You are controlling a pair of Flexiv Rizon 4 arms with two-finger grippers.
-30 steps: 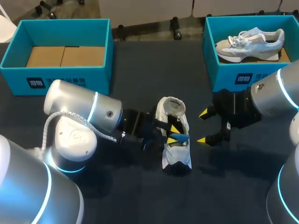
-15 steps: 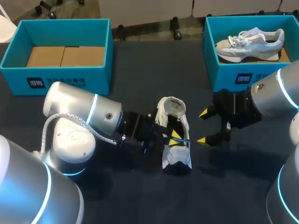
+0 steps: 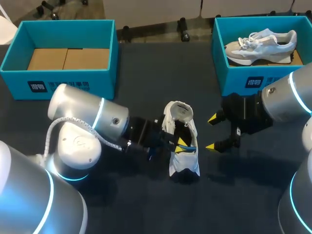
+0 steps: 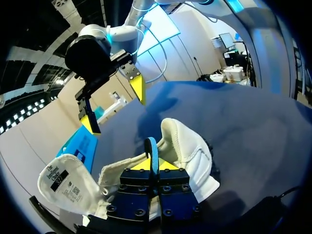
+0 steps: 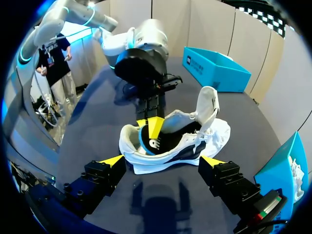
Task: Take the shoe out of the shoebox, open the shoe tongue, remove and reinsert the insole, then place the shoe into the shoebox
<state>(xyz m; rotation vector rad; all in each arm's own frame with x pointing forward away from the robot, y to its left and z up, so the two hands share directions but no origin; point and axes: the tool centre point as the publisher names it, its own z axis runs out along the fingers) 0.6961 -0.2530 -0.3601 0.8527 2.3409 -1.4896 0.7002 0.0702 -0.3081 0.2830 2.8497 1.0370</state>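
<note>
A white shoe [image 3: 184, 163] lies on the dark table between my two grippers, its tongue [image 4: 63, 178] folded back. My left gripper [image 3: 182, 143] reaches into the shoe's opening. In the left wrist view its fingers are shut on the raised edge of the blue insole [image 4: 151, 147]. My right gripper [image 3: 213, 132] stands open just right of the shoe, touching nothing. From the right wrist, the shoe [image 5: 195, 141] lies ahead of the open right gripper [image 5: 162, 162], with the blue insole [image 5: 143, 142] curling up at the heel under the left gripper [image 5: 151, 127].
A teal shoebox [image 3: 14, 53] with only a cardboard bottom stands at the back left. A second teal shoebox [image 3: 243, 73] at the back right holds another pale shoe [image 3: 261, 44]. Bare table lies in front of the shoe.
My left gripper's fingers have closed together on the insole's edge inside the shoe. The right arm has not moved.
</note>
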